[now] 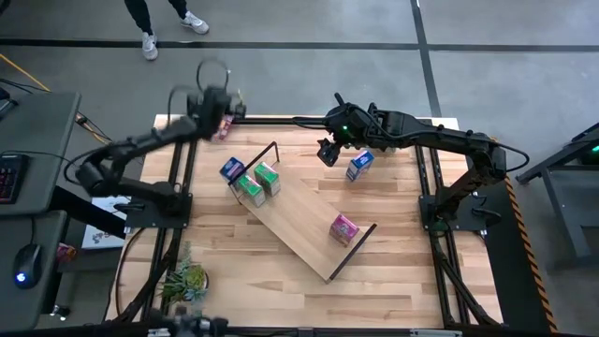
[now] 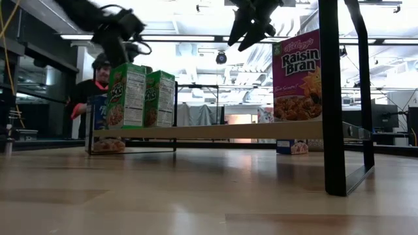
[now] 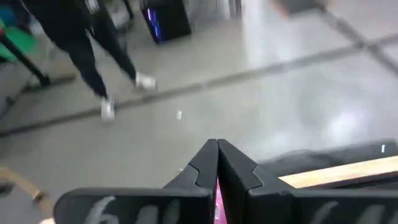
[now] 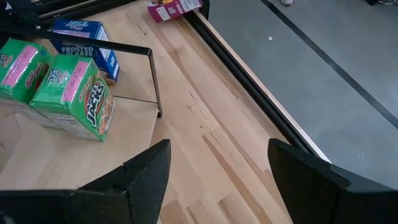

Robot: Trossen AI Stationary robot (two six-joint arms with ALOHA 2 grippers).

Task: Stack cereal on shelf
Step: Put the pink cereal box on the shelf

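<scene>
The shelf (image 1: 299, 220) lies slantwise on the table, a light board on dark rod frames. Two green cereal boxes (image 1: 257, 183) (image 4: 62, 87) stand at its far-left end and a pink one (image 1: 343, 228) (image 2: 297, 75) near its near-right end. One blue box (image 1: 231, 169) stands on the table beside the green ones. Another blue box (image 1: 359, 165) lies toward the far right. A second pink box (image 4: 174, 7) lies at the table's far edge. My left gripper (image 1: 217, 101) is shut, raised above that pink box. My right gripper (image 1: 328, 150) hangs open over bare table between the shelf and the blue box.
A potted plant (image 1: 184, 278) stands at the near-left corner. Dark frame rails (image 1: 426, 187) run along the table's left and right sides. A person's legs (image 1: 150, 42) show on the floor beyond the far edge, and a person (image 2: 91, 85) stands behind the table.
</scene>
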